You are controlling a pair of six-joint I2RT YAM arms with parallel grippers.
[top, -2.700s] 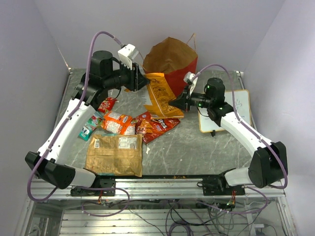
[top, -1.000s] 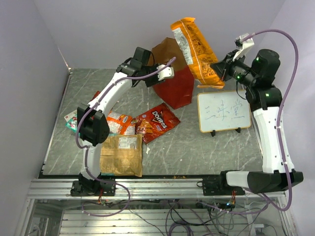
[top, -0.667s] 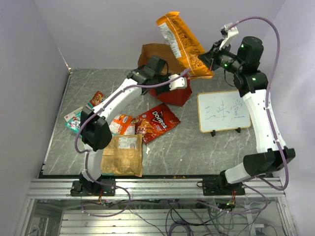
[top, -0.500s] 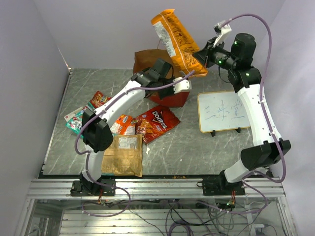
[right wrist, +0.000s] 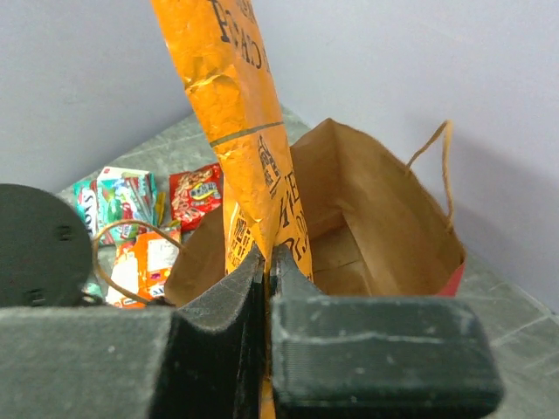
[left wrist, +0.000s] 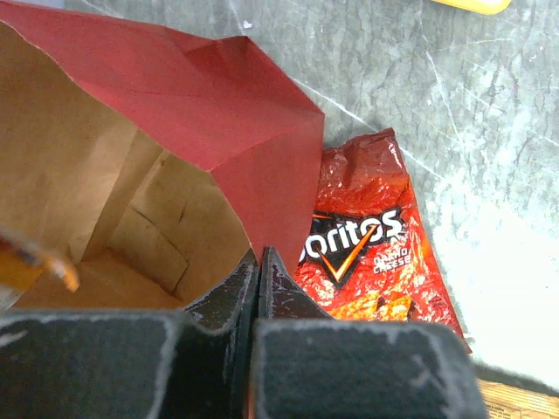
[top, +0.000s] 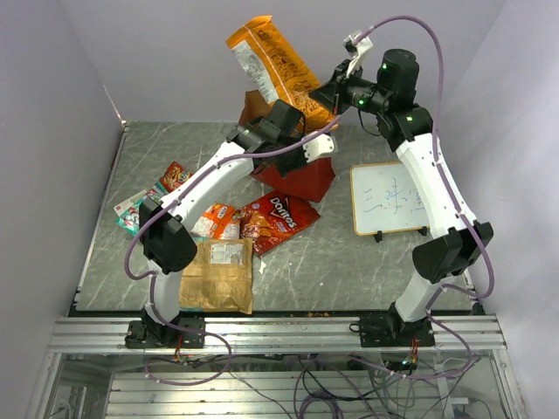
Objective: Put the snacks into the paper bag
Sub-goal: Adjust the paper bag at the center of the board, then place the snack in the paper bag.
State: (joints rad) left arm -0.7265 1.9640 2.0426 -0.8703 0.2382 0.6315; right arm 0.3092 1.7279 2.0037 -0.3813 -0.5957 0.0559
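Observation:
My right gripper (top: pixel 321 96) is shut on the lower end of the orange-yellow chip bag (top: pixel 269 59) and holds it upright, high above the open paper bag (top: pixel 301 179). In the right wrist view the chip bag (right wrist: pixel 244 131) rises from my closed gripper (right wrist: pixel 269 257), with the paper bag's kraft inside (right wrist: pixel 376 218) right below. My left gripper (top: pixel 297 160) is shut on the paper bag's rim; the left wrist view shows the fingers (left wrist: pixel 258 266) pinching the red wall (left wrist: pixel 236 105). A red Doritos packet (top: pixel 275 218) lies just in front of the bag.
An orange packet (top: pixel 214 220), a large kraft-brown pouch (top: pixel 214 275), a small red pack (top: pixel 173 176) and a teal-white pack (top: pixel 135 209) lie at the left front. A wood-framed whiteboard (top: pixel 395 198) stands to the right of the bag.
My right gripper has carried the chip bag up and backward to above the paper bag's mouth. My left gripper has closed on the rim, and the bag has shifted slightly left.

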